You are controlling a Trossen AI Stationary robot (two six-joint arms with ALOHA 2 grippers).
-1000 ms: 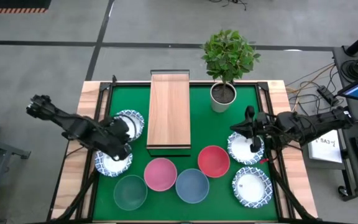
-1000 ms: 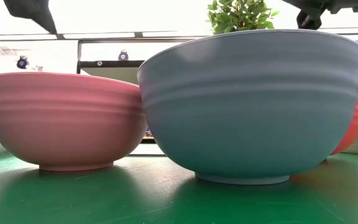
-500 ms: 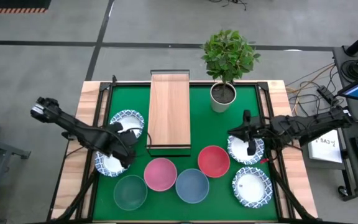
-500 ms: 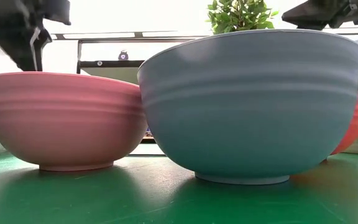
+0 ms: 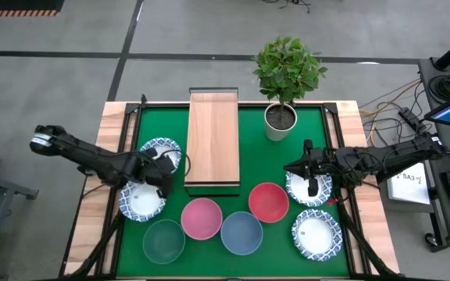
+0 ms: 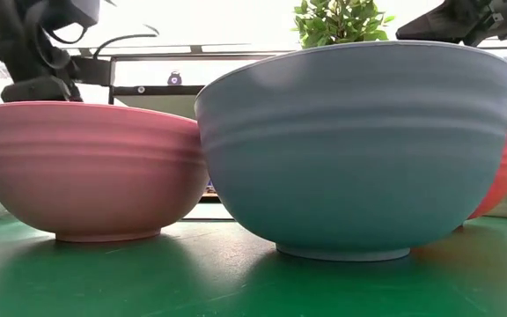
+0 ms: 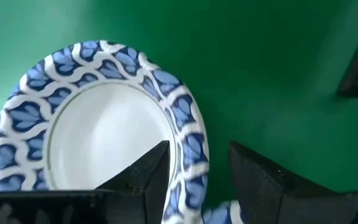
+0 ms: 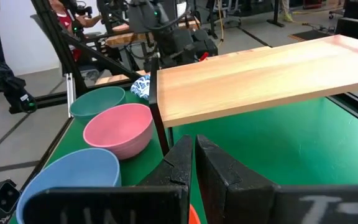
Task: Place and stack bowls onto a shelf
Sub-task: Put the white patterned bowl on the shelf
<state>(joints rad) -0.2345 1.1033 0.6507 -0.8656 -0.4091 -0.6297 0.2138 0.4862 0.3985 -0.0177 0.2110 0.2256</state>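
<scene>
My left gripper [image 5: 165,166] [image 7: 199,148] stands open over the far-left white bowl with a blue patterned rim [image 5: 155,146] [image 7: 98,124]. One finger is inside the bowl's near rim and one is outside; whether they touch it I cannot tell. A second patterned bowl [image 5: 141,203] sits just nearer on the green mat. My right gripper [image 5: 290,166] [image 8: 193,146] is shut and holds nothing, above the far edge of another patterned bowl, beyond the red bowl [image 5: 269,201]. The wooden shelf [image 5: 213,136] [image 8: 260,68] has nothing on it.
The pink bowl [image 5: 201,218], the blue bowl [image 5: 241,232] and the grey-green bowl [image 5: 163,240] stand in a row near the front edge, with one more patterned bowl [image 5: 316,232] at the front right. A potted plant [image 5: 281,117] stands right of the shelf's far end.
My left gripper has come down to the far-left bowl's rim. The nearer bowl is still partly hidden and lies where it was.
</scene>
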